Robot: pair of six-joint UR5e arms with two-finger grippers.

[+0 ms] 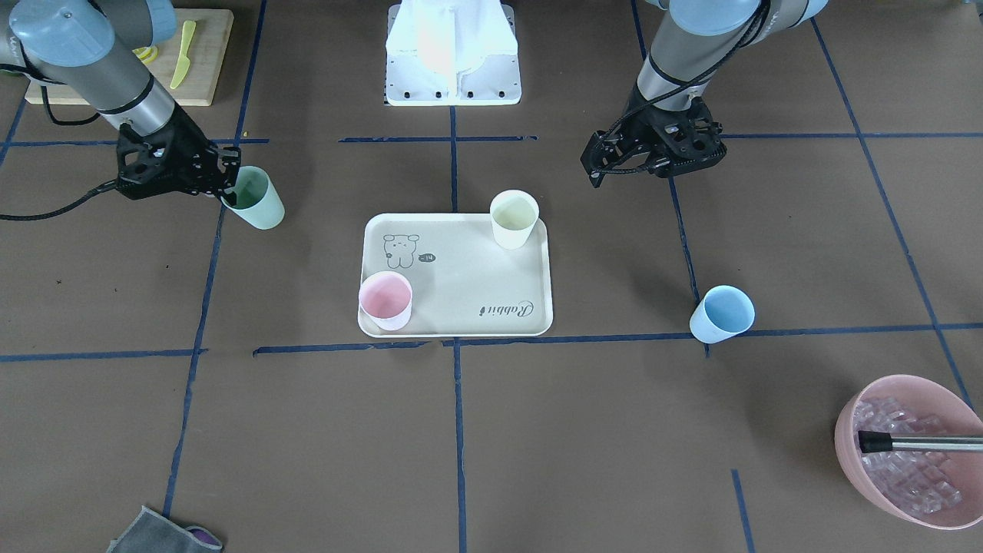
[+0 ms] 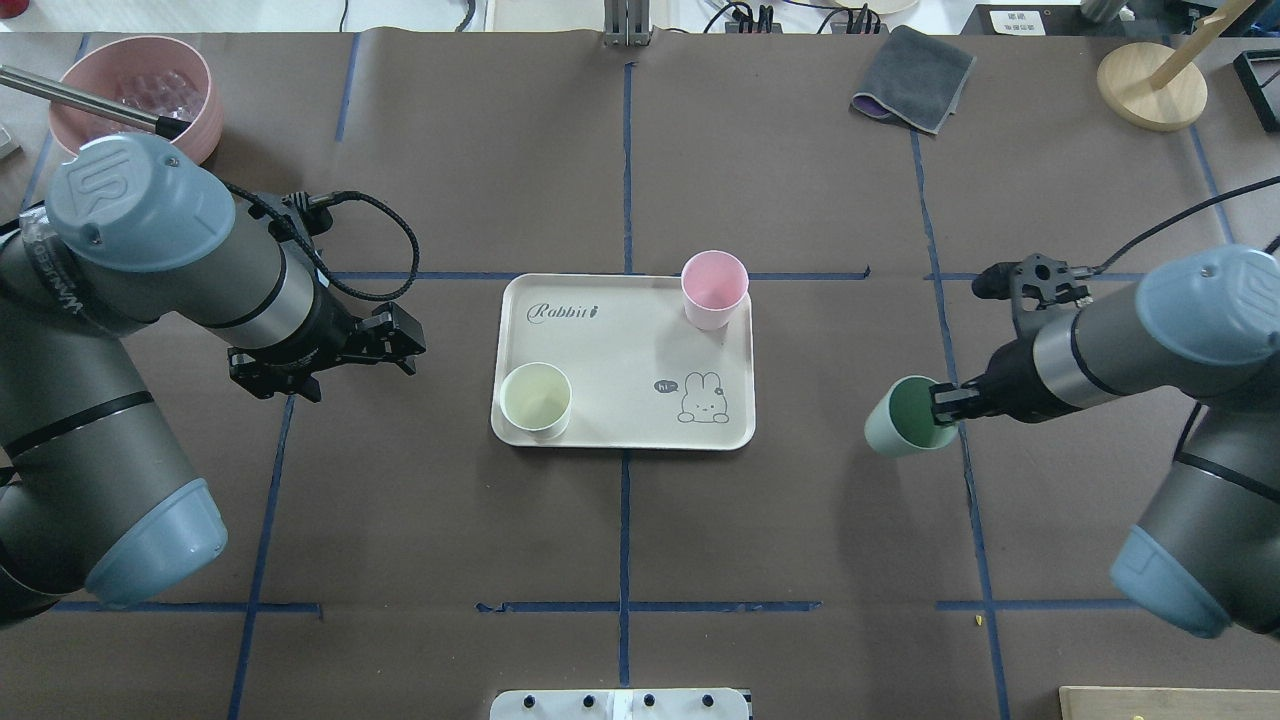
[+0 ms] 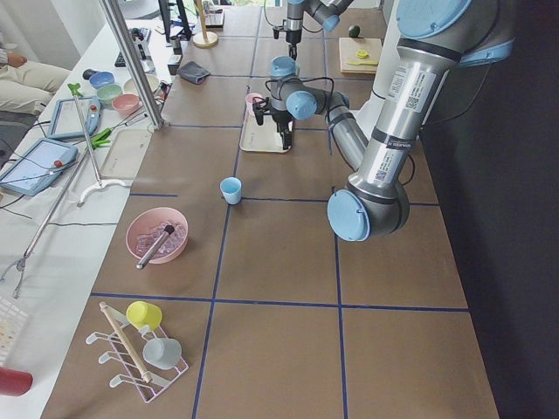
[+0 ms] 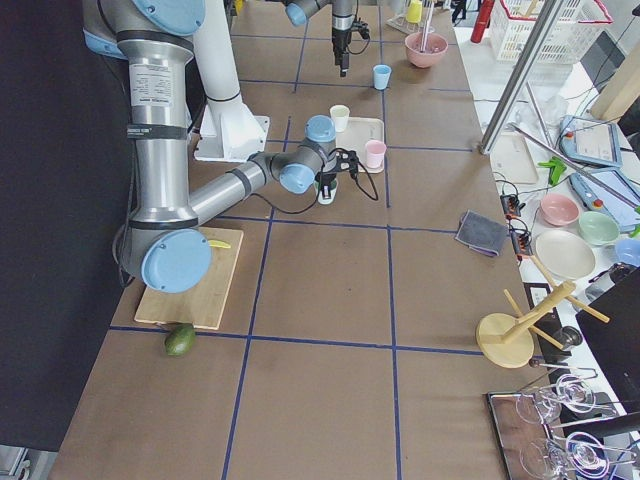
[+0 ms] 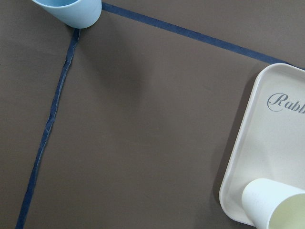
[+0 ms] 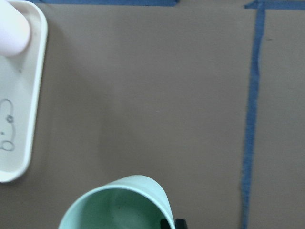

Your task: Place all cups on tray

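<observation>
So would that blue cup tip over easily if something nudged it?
Probably: the blue cup looks empty and narrows toward its base, so a push near the rim could topple it. Its matte walls look stiff, so likely easy to grip.

I see the middle of the tray point(image 2: 620, 370) bare; the pink cup point(image 2: 714, 290) and cream cup point(image 2: 536, 400) stand at opposite corners. Bare surface point(image 2: 810, 400) lies between the tray and the green cup point(image 2: 900, 422) in my right pincer point(image 2: 940, 405). The blue cup point(image 1: 722, 313) stands well apart.
</observation>
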